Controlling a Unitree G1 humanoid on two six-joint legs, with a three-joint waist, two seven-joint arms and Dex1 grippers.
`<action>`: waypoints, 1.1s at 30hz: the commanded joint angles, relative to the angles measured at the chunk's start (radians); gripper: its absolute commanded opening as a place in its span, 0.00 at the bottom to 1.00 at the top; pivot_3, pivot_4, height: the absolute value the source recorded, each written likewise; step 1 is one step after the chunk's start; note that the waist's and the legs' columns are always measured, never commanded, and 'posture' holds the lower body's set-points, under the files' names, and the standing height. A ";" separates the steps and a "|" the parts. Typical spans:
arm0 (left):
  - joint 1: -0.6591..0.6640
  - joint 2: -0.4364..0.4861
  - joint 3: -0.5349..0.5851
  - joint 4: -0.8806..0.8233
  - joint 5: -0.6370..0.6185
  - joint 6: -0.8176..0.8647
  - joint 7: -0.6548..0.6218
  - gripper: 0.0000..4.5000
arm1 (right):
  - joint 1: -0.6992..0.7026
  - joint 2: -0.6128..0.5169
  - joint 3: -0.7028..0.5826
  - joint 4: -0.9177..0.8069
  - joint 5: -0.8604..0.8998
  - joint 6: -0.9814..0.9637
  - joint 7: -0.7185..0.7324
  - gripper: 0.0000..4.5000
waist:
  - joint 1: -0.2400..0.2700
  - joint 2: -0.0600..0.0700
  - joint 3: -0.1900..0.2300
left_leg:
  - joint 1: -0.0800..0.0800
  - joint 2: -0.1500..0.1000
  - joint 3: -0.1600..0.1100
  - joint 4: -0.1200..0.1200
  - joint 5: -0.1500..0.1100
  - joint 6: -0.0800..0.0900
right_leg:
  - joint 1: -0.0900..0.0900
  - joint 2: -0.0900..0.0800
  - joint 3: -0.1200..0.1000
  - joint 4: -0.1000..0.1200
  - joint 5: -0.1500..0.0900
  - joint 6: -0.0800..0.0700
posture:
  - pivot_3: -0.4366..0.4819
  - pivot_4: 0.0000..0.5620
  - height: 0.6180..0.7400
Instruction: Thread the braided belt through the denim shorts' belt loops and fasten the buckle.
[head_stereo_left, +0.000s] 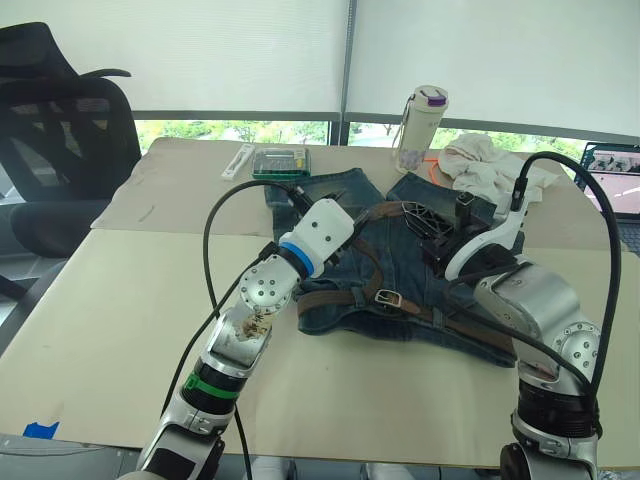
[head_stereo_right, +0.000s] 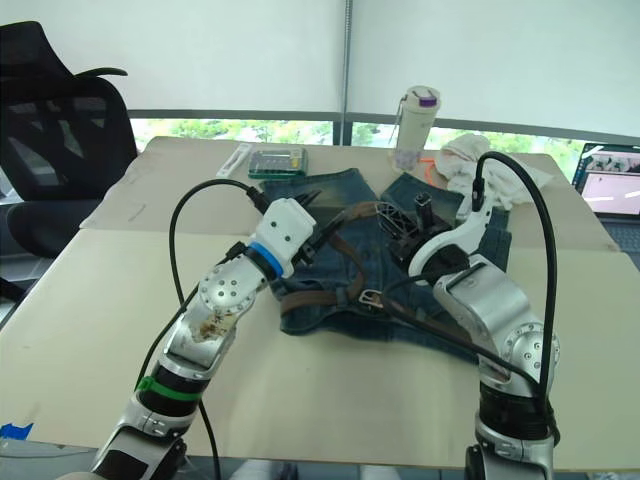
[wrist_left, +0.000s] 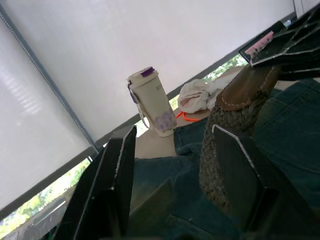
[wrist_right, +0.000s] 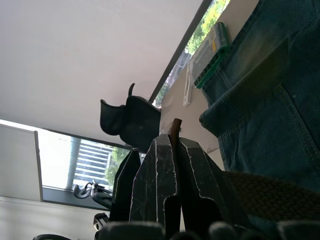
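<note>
While the denim shorts (head_stereo_left: 400, 270) lie flat on the table (head_stereo_left: 120, 320), the braided belt (head_stereo_left: 372, 268) loops limply across them, its buckle (head_stereo_left: 388, 298) near the waistband. Soft and floppy, it looks best held by its stiffer leather tip. The right gripper (wrist_right: 170, 150) is clenched on that tip; the left gripper (wrist_left: 172, 172) is spread beside the strap. The lidded bottle (head_stereo_left: 420, 128) hides its contents.
</note>
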 joint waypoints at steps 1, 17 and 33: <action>0.008 0.017 -0.014 -0.030 0.026 -0.064 -0.027 0.27 | -0.013 -0.019 -0.017 -0.042 0.024 -0.011 0.021 0.00 | 0.000 0.000 0.000 | 0.000 0.000 0.000 0.000 0.000 0.000 | 0.000 0.000 0.000 0.000 0.000 0.000 | 0.48 0.27 1.00; 0.084 0.014 -0.002 -0.106 0.042 -0.060 -0.052 0.27 | -0.017 -0.063 -0.008 -0.013 0.023 -0.023 0.055 0.00 | 0.000 0.000 0.000 | 0.000 0.000 0.000 0.000 0.000 0.000 | 0.000 0.000 0.000 0.000 0.000 0.000 | 0.48 0.27 1.00; 0.046 -0.016 0.011 -0.020 0.074 -0.091 -0.029 0.15 | -0.008 -0.038 0.009 -0.059 0.024 0.009 0.078 0.00 | 0.000 0.000 0.000 | 0.000 0.000 0.000 0.001 0.000 0.000 | 0.001 0.000 0.000 0.000 0.000 0.000 | 0.48 0.27 1.00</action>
